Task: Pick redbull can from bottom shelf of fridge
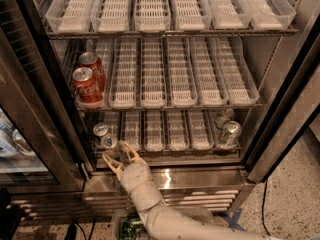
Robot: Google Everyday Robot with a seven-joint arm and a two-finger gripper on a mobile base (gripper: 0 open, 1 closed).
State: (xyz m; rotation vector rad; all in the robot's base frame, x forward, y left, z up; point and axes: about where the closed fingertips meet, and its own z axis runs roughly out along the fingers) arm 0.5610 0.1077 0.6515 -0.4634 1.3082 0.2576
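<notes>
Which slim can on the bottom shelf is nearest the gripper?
The front redbull can, at its lane's front edge just above the gripper; its twin stands behind it.

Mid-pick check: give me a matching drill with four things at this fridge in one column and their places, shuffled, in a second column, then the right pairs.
Things
1. Coca-Cola cans
2. redbull cans
3. silver-grey cans
4. pincer

Places (sides as the camera view shows them)
A. bottom shelf, right end
B. middle shelf, left end
C. closed, just in front of the bottom shelf's left end, above the steel sill
D. bottom shelf, left end

Pairs: 1-B, 2-D, 3-A, 4-C
</notes>
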